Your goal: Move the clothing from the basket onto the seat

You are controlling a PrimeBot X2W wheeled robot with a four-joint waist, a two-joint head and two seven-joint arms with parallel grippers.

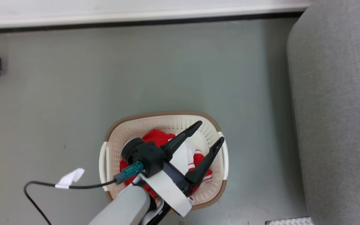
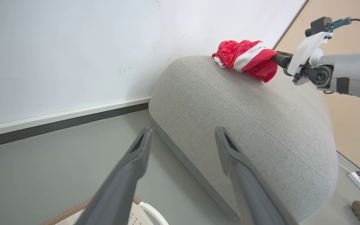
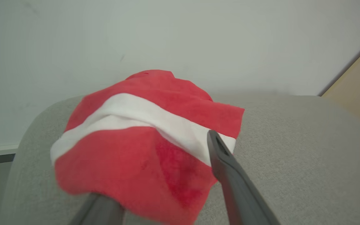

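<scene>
Clothing (image 3: 130, 156) lies on sofa (image 3: 292, 140) between spread right fingers (image 3: 230, 181). Left fingers (image 1: 183, 136) spread over basket (image 1: 164, 113) with more clothing (image 1: 158, 137).

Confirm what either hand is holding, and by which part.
Nothing held: left hand hangs open over the basket; right hand is open, clothing draped loosely over one finger, on the seat.

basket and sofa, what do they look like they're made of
The basket looks like moulded cream plastic with a dull finish: the walls are smooth and punched with holes. Its brown rim looks woven, possibly imitation. The sofa looks like coarse, light grey woven upholstery: the weave is visible and the edges are softly rounded.
</scene>
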